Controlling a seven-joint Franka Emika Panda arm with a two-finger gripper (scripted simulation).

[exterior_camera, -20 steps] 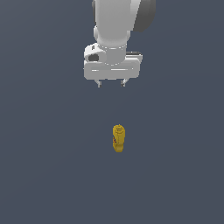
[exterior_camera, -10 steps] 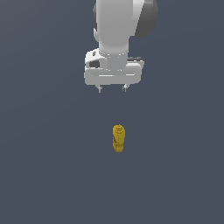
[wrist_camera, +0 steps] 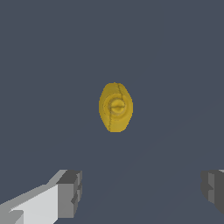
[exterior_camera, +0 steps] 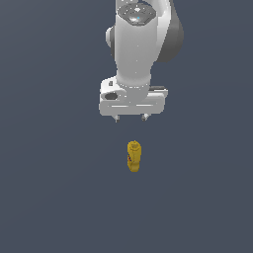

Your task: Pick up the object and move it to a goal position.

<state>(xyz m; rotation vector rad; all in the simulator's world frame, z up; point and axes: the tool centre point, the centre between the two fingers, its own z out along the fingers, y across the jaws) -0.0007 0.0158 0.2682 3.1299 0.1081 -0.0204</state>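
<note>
White gripper (exterior_camera: 131,118) above small yellow ribbed-top bottle (exterior_camera: 134,156)
Fingers (wrist_camera: 69,193) spread wide, holding nothing; bottle upright on the grey desk (exterior_camera: 49,197), untouched

The gripper (exterior_camera: 131,118) is hanging above the yellow bottle (exterior_camera: 134,156), fingers spread, well apart from it. The bottle is standing on the dark floor (exterior_camera: 54,197).

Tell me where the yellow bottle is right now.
In the exterior view the yellow bottle stands alone on the dark floor near the picture's centre, just below the open hand, untouched.
</note>
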